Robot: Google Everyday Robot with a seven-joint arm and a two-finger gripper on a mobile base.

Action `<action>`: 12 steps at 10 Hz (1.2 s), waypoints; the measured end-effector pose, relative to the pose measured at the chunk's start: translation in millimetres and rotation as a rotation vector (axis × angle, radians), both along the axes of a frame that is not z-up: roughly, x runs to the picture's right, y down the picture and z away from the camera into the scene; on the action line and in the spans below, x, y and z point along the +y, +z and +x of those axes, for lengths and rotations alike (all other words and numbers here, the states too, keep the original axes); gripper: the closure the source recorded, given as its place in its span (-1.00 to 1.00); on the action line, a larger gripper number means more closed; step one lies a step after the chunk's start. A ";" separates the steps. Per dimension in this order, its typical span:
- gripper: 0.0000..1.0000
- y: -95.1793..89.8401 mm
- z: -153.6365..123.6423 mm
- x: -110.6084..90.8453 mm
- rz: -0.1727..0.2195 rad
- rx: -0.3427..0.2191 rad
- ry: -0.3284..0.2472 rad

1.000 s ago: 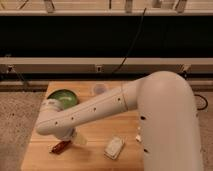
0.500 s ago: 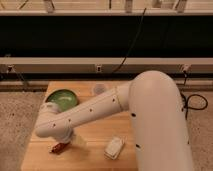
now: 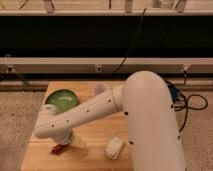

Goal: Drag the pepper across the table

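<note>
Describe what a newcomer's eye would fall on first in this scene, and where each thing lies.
The bulky white arm dominates, stretched from the picture's right down to the near-left corner of the table. There its pincer sits right over the small dark red pepper. A bright green bowl stands out at the back left, and a pale object lies near the front edge, beside the arm.

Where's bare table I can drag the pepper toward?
Bare table lies between the pepper and the white object, in front of the arm. Crowded: the gripper sits at the pepper, and the green bowl and small cup line the back.
</note>
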State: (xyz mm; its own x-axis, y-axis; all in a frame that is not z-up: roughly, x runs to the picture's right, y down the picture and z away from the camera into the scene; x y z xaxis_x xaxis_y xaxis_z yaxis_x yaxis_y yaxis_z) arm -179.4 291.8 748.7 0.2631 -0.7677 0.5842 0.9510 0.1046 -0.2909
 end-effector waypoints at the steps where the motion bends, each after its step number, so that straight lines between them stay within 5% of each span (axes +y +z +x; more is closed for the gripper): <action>1: -0.60 2.6 0.3 1.2 -0.002 0.004 -0.001; 10: -0.60 11.5 -1.0 14.1 -0.027 0.012 -0.026; 12: -0.41 12.3 -0.6 14.7 -0.028 0.007 -0.026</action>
